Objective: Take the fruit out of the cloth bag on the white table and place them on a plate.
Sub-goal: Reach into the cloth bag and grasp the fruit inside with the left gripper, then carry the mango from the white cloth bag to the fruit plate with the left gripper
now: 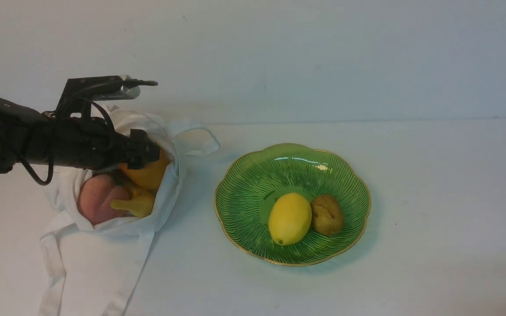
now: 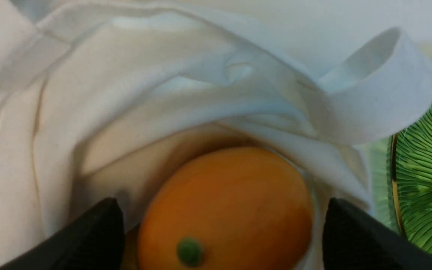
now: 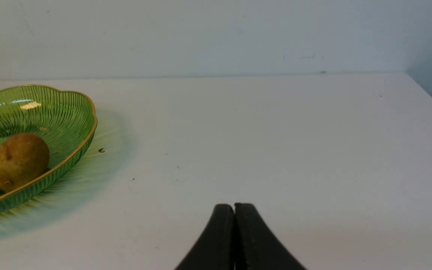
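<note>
the table (image 1: 433, 263) is running right up under the front camera, and everything is sitting on it. the bag (image 1: 108, 245) is lying at your left with its mouth gaping toward you, straps trailing toward the near edge. the plate (image 1: 244, 175) is standing apart from it to the right, already carrying a lemon (image 1: 289, 218) and a brown fruit (image 1: 327, 214) that are touching.

your left gripper (image 1: 146, 152) is reaching into the bag mouth with its jaws spread, straddling the orange fruit (image 2: 231, 202). a thin gap is showing on each side, so it is gripping nothing yet. the peach (image 1: 99, 199) and the small yellow fruit (image 1: 134, 202) are sitting in the bag just beside it, nearer you. your right gripper (image 3: 234, 213) is hanging with its jaws pressed together and empty, over bare table beyond the plate's right side.

here is what i am judging could go wrong:
- cloth is bunching close against the fruit on the plate side. a closing finger could pinch it, and the lift would be dragging the whole bag.
- the orange fruit is looking smooth and oval, so an off-centre squeeze could be squirting it deeper in.
- the strap loop (image 2: 381, 86) is arching between bag and plate and could be snagging the gripper on the way across.
- the plate's middle is filling up, and a careless release could be knocking the lemon loose.
</note>
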`<state>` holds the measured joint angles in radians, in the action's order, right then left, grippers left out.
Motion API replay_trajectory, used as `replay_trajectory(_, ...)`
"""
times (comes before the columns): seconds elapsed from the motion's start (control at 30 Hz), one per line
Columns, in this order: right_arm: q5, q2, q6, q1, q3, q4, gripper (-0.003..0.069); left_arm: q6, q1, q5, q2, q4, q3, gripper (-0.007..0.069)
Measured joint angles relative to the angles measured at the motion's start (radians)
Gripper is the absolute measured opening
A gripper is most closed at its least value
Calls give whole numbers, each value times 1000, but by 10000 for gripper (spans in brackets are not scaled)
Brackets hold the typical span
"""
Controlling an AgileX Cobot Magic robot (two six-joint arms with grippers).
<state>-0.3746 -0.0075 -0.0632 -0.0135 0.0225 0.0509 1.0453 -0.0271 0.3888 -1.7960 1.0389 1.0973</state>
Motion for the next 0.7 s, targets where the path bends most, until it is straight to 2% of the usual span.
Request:
replay_trajectory(0.13,0,0,0,0,0,0,-15,39,0,5,-6,1,0,518)
replay_trajectory(0.37,0,0,0,0,0,0,-15,62,0,61,33,-6,0,517)
replay_trajectory(0.5,0,0,0,0,0,0,-15,43,0,86,138,-32,0,517)
replay_trajectory(0.6,0,0,0,0,0,0,-15,4,0,89,187,-75,0,517)
replay_trajectory(0.7,0,0,0,0,0,0,-15,-136,0,148,263,-181,0,517)
